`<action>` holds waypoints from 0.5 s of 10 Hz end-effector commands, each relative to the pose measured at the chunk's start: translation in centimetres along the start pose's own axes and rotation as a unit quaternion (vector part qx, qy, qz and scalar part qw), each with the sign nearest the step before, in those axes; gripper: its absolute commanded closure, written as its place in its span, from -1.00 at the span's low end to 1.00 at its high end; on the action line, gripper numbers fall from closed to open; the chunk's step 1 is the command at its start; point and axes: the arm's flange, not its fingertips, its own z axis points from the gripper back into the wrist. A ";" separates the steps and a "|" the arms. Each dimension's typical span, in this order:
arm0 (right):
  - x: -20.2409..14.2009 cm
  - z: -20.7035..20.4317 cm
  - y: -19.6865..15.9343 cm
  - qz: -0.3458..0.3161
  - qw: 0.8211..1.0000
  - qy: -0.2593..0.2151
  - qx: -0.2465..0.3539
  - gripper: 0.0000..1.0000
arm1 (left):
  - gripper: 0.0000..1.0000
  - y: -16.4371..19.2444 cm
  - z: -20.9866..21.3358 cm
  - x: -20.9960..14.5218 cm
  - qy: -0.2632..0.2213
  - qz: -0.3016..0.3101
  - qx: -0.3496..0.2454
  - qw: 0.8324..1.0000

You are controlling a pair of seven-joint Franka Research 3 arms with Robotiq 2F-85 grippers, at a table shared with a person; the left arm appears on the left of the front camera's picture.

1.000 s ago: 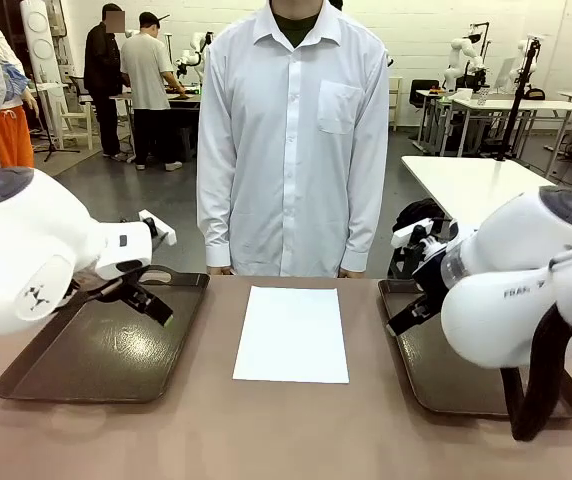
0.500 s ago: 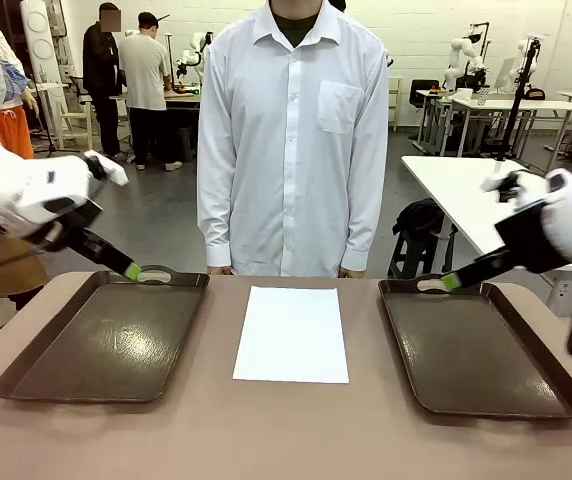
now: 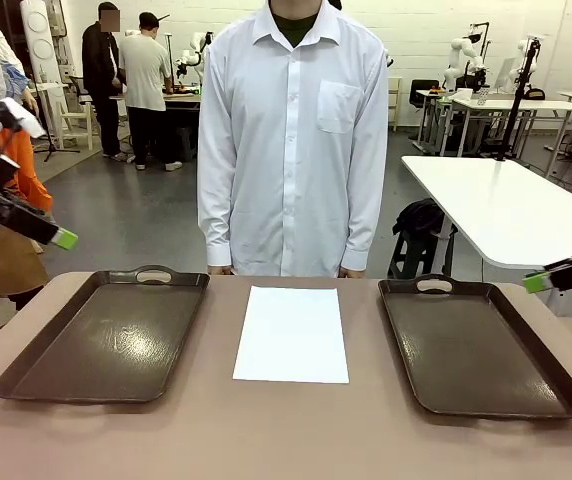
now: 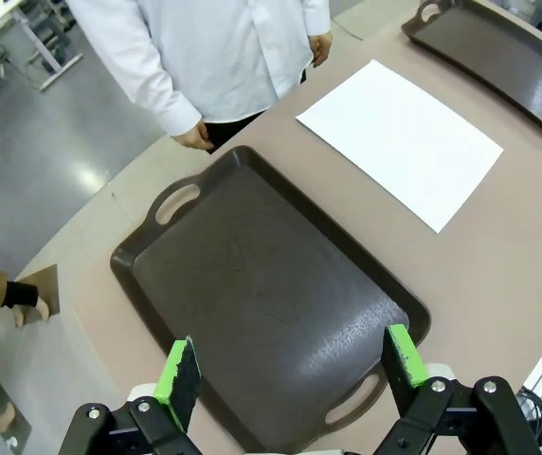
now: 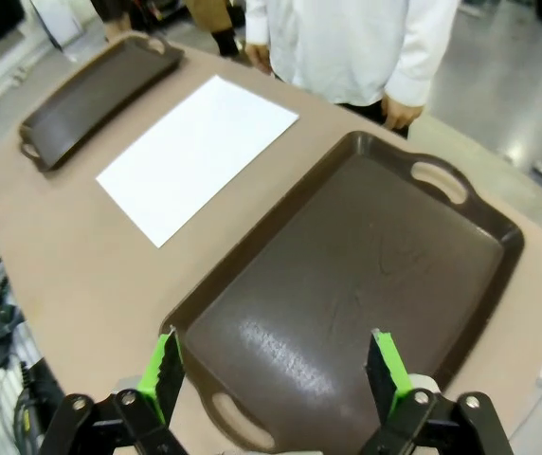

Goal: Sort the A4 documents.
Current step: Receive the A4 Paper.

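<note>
Both arms have swung up and out since a second ago: they hung low over the trays then, bulking large in the front view. Now the left pincer (image 4: 295,365) sits high at its own edge of the scene and the right pincer (image 5: 276,370) pokes in low from the opposite side.

- Pincers: both spread wide, green pads well apart, nothing between them.
- A4 document (image 3: 292,333): one white sheet as far as I can tell (could be a thin stack), flat on the bench (image 3: 286,445), unmoved across the three front pictures. From the left pincer it lies ahead and off to one side, past the far long edge of the left tray (image 4: 135,278). From the right pincer it sits likewise, beyond the right tray (image 5: 510,248).
- Trays: each lies below and inward of its own pincer, framed between the fingers. Dark brown, handled, bare inside. The sheet lies between them, touching neither.
- Person (image 3: 296,140): stands at the bench edge beyond the sheet, hands (image 4: 195,136) hanging at that edge, off the paper.

Reading of the change: the pull-back leaves the sheet fully exposed and no grasp under way. I judge the sorting not yet started, as neither tray holds paper. Either arm must come down and inward to reach the sheet.

Writing: none legible. The sheet's upper face looks blank; no labels or marks on the trays or pincers.
</note>
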 end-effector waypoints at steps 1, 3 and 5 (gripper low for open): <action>-5.0 1.2 3.5 0.007 1.000 -0.029 0.004 -1.00 | -1.00 -1.9 0.4 -6.4 0.048 -0.005 -0.012 0.999; -5.4 2.6 3.9 0.014 0.999 -0.050 0.011 -1.00 | -1.00 -1.5 1.4 -7.4 0.014 0.005 -0.007 1.000; -5.2 2.8 4.2 0.022 0.998 -0.047 0.029 -1.00 | -1.00 -2.1 0.5 -7.5 0.001 0.008 -0.027 1.000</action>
